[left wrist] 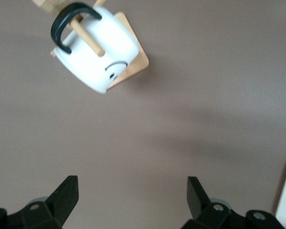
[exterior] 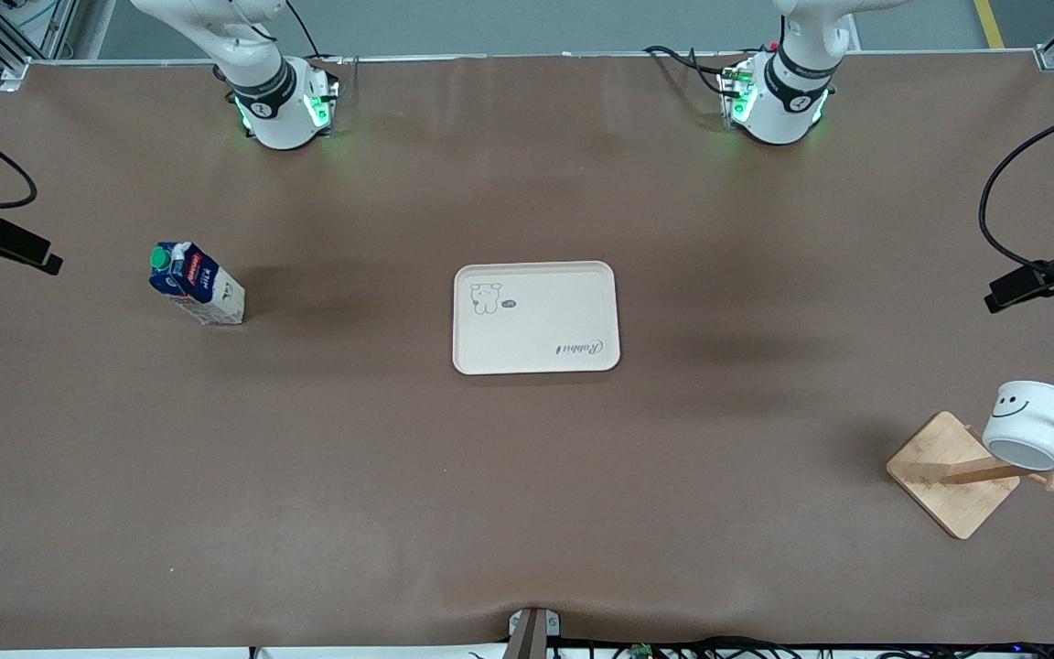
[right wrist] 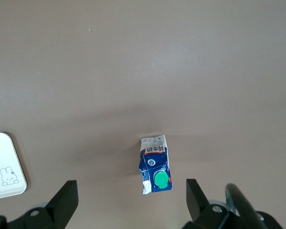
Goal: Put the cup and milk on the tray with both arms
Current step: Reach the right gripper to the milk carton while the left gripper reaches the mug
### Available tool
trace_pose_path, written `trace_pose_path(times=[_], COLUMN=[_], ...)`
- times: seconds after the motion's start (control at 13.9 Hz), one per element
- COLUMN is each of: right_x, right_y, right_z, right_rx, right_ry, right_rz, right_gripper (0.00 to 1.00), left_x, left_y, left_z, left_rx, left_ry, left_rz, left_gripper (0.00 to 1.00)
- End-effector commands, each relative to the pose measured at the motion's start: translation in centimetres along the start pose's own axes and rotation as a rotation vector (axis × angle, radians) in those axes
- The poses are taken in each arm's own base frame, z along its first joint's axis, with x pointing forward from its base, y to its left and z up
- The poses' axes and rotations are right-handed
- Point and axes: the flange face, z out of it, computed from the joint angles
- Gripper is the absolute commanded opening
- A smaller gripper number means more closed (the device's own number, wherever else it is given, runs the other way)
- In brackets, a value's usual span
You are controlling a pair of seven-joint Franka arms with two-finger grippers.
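cup (exterior: 1030,424) hanging by its handle on a wooden stand (exterior: 952,474) nearest the front camera, toward left arm's end of worktop (exterior: 399,494) | tray (exterior: 536,318) lying mid-worktop, carrying nothing | milk (exterior: 197,284) standing toward right arm's end | left gripper (left wrist: 132,196) hovering above worktop near cup, fingers (left wrist: 66,193) spread apart | right gripper (right wrist: 132,198) hovering above milk, fingers (right wrist: 66,195) spread apart

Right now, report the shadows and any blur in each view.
Front view: sharp, soft shadow beside the milk, green glow at the arm bases. Left wrist view: the cup slightly soft, a faint shadow on the table. Right wrist view: crisp, pale shadow band above the carton.
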Motion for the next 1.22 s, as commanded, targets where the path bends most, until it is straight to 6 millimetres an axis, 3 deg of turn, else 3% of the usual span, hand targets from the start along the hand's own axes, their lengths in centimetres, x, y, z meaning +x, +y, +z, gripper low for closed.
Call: trace_pose_path(times=[0.0, 0.22, 0.43, 0.65, 0.79, 0.94, 1.15], right_x=[0.6, 1.4, 1.6, 2.5, 3.1, 3.3, 4.0], right_y=[-0.4, -2.3, -0.5, 1.5, 2.2, 3.0, 5.0], right_z=[0.7, 4.2, 4.7, 7.1, 9.2, 10.0, 12.1], right_rx=[0.008, -0.005, -0.003, -0.002, -0.006, -0.004, -0.012], right_ry=[-0.024, -0.113, -0.136, -0.190, -0.245, -0.260, -0.298], right_rz=[0.003, -0.025, 0.006, 0.042, 0.056, 0.064, 0.087], right_gripper=[1.00, 1.00, 1.00, 1.00, 1.00, 1.00, 1.00], left_x=[-1.2, -0.5, 0.9, 2.0, 3.1, 4.3, 5.7], left_y=[-1.5, -3.4, -8.0, -10.4, -10.9, -11.1, -9.5], left_z=[2.2, 5.1, 7.9, 10.6, 11.6, 12.3, 12.8], left_rx=[-0.026, -0.061, -0.166, -0.271, -0.246, -0.241, -0.297], left_ry=[0.077, 0.156, 0.206, 0.247, 0.290, 0.304, 0.320], left_rz=[-0.018, 0.041, 0.125, 0.129, 0.206, 0.243, 0.227], left_gripper=[1.00, 1.00, 1.00, 1.00, 1.00, 1.00, 1.00])
